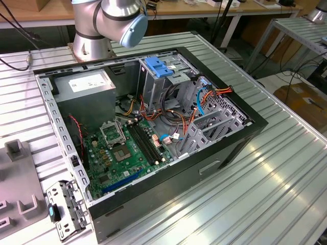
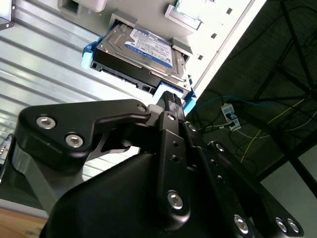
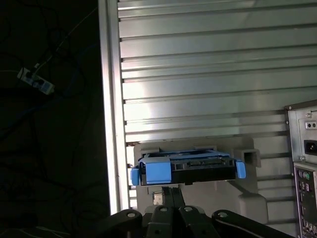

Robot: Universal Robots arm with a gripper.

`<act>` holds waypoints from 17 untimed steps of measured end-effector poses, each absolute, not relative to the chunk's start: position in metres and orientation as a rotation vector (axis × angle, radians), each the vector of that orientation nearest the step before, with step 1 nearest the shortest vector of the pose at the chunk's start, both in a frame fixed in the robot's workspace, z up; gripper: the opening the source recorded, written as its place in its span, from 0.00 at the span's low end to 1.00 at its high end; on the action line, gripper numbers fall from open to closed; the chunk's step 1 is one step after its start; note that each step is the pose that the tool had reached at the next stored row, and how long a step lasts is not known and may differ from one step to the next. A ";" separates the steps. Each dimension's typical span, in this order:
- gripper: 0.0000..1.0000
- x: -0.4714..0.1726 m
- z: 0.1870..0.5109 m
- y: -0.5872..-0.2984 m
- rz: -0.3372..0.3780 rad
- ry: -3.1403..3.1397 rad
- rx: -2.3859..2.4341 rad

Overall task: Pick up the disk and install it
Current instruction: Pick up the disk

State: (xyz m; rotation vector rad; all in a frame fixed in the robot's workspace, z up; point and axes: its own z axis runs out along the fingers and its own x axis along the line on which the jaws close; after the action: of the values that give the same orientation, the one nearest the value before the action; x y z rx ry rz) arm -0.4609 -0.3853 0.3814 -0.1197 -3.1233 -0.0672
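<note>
- Risking a jab: the gripper (image 2: 172, 99) has its tips together right at the near edge of the disk (image 2: 143, 49). By my reading, any push forward would strike the drive or its blue side rails (image 2: 88, 55) instead of straddling them. That could skid the drive in its seat or chip the plastic.
- Hazard 2: the drop. In the first wrist view the disk's seat lies just beside the table edge, with dark floor and loose cables beyond. A poor or off-centre grip here could let the drive slide over that edge.
- Tool: in both wrist views the 2 fingers are closed against each other, with nothing seen between them. The tips sit at 1 end of the disk; whether they touch it or stand just off it, I cannot tell.
- Disk: it stands on edge, label facing sideways, in a pale grey holder (image 3: 247, 201) on the ribbed metal table (image 3: 198, 64). It is not lifted.
- Farther out, in the exterior view, the open computer case (image 1: 230, 148) lies on the table with the blue-handled drive cage (image 1: 158, 69) inside. The arm (image 1: 120, 23) stands beyond the case's far corner.
</note>
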 end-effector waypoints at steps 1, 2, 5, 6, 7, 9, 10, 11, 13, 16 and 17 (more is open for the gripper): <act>0.11 -0.461 0.381 -0.385 -0.067 -3.123 -0.117; 0.11 -0.461 0.381 -0.385 -0.067 -3.124 -0.113; 0.11 -0.461 0.381 -0.385 -0.067 -3.124 -0.076; 0.11 -0.461 0.381 -0.385 -0.067 -3.124 -0.053; 0.11 -0.461 0.381 -0.385 -0.066 -3.124 -0.019; 0.11 -0.461 0.381 -0.385 -0.065 -3.122 0.078; 0.11 -0.461 0.381 -0.385 -0.065 -3.121 0.102; 0.11 -0.461 0.381 -0.385 -0.065 -3.120 0.125; 0.11 -0.462 0.381 -0.385 -0.065 -3.118 0.163; 0.11 -0.462 0.381 -0.385 -0.064 -3.110 0.256; 0.11 -0.462 0.381 -0.385 -0.063 -3.107 0.283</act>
State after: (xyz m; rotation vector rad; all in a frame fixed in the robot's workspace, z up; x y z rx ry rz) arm -0.4616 -0.3853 0.3814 0.2829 -3.1074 -0.0635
